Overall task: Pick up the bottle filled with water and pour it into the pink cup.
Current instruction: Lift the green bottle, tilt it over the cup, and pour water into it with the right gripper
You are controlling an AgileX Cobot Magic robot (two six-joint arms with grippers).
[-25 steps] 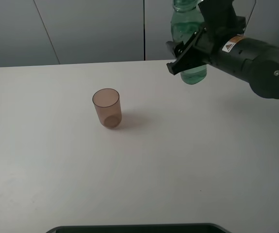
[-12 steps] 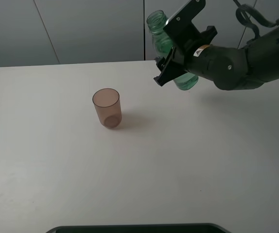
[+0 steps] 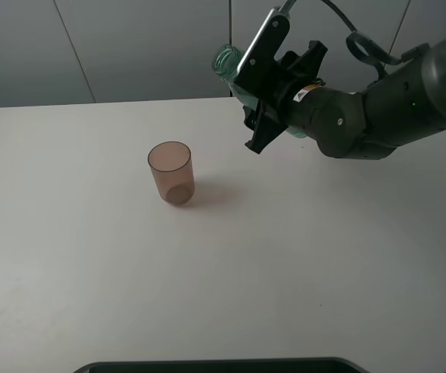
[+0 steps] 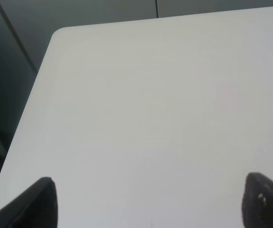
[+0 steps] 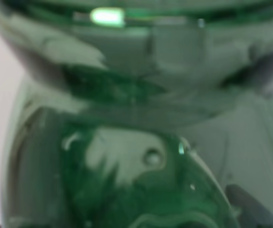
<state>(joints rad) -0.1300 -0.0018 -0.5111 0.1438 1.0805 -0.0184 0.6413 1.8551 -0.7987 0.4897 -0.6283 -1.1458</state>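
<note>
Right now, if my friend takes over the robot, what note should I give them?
Right gripper: shut on the bottle, held in the air and tilted, its mouth pointing toward the pink cup but off to one side, not over it.
Left gripper: open, empty, above the table.
The pink cup stands upright on the table.
Done: bottle picked up.
Left: bring the mouth over the pink cup and pour.

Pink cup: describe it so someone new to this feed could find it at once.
Start from the white table that fills the high view. Left of its middle, standing upright and alone on the surface, is the pink cup. It is a short, handleless, translucent pinkish-brown tumbler, unlike the green bottle, which hangs tilted in the air.
</note>
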